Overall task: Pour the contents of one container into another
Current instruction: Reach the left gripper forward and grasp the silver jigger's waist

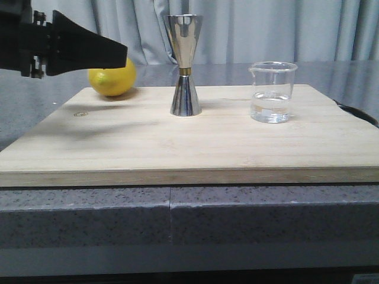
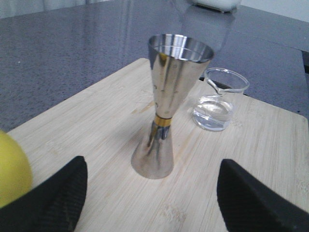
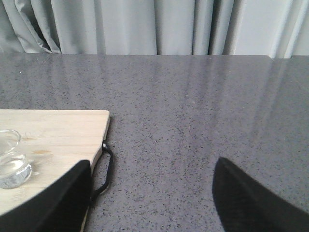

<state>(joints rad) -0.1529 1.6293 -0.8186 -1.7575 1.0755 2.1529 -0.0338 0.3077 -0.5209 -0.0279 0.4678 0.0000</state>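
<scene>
The steel hourglass jigger (image 1: 185, 65) with a gold band stands upright in the middle of the wooden board (image 1: 177, 142). To its right sits the clear glass beaker (image 1: 272, 92) with a little clear liquid in the bottom. My left gripper (image 1: 121, 54) hovers above the board's left part, pointing at the jigger, jaws wide apart and empty. In the left wrist view the jigger (image 2: 166, 104) stands ahead of the open gripper (image 2: 152, 193), the beaker (image 2: 218, 99) behind it. My right gripper (image 3: 152, 193) is open over the grey counter beside the board's edge; the beaker (image 3: 12, 166) shows at the view's edge.
A yellow lemon (image 1: 112, 77) lies at the board's back left, just behind the left gripper, and shows in the left wrist view as lemon (image 2: 12, 169). A black cord loop (image 3: 107, 166) hangs off the board's right end. Grey stone counter (image 3: 193, 106) and curtains lie beyond.
</scene>
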